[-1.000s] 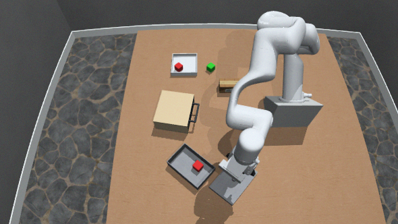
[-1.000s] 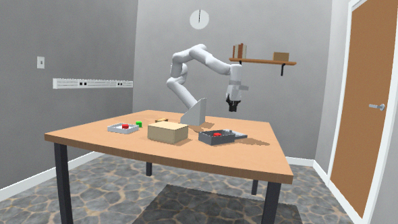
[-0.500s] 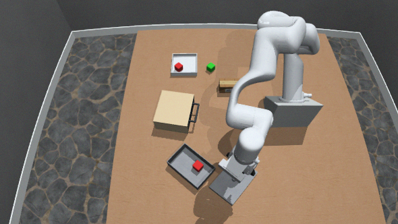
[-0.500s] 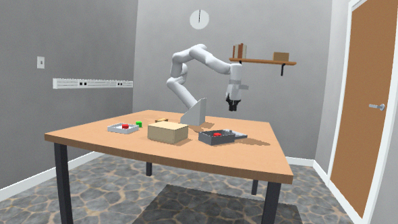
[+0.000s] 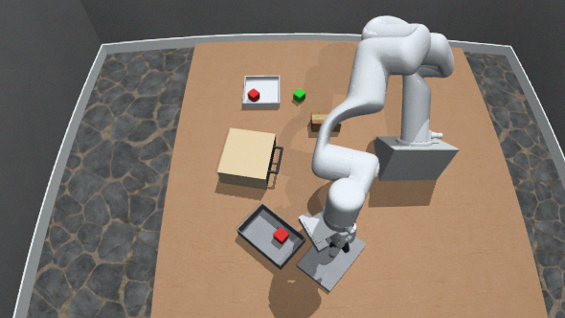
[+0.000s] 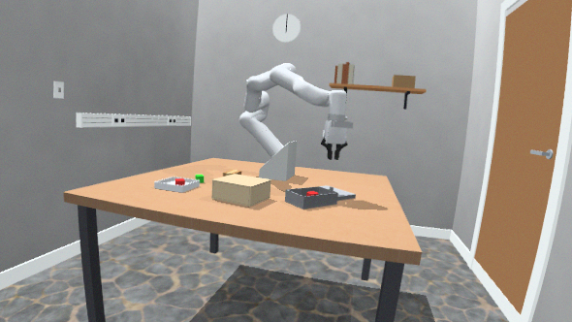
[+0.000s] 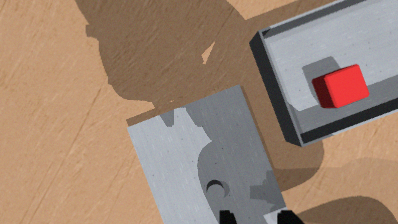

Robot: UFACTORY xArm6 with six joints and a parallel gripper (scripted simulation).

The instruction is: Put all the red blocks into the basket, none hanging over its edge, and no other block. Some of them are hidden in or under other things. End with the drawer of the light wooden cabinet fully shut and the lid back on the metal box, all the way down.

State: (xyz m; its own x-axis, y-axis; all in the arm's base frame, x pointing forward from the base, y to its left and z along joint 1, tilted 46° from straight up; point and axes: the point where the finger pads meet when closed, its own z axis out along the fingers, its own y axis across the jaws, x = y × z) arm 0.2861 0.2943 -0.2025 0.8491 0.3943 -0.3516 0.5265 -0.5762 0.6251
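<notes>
A round clock (image 6: 286,28) hangs near a wooden shelf (image 6: 368,88) bearing upright books (image 6: 344,74) and a brown box (image 6: 403,81).

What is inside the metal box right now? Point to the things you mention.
One red block (image 5: 281,235) (image 6: 312,194) (image 7: 346,86) sits on the floor of the open metal box (image 5: 259,241) (image 6: 317,200) (image 7: 275,95). No other block shows there; the patch directly beneath that block is covered, so I can't see it.

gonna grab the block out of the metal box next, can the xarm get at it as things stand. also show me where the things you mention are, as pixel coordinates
Probably yes: the metal box (image 5: 244,239) (image 6: 317,200) (image 7: 274,90) is open, its lid (image 5: 327,275) (image 6: 347,195) (image 7: 185,155) beside it, and nothing covers the red block (image 5: 281,235) (image 6: 312,193) (image 7: 346,86).
</notes>
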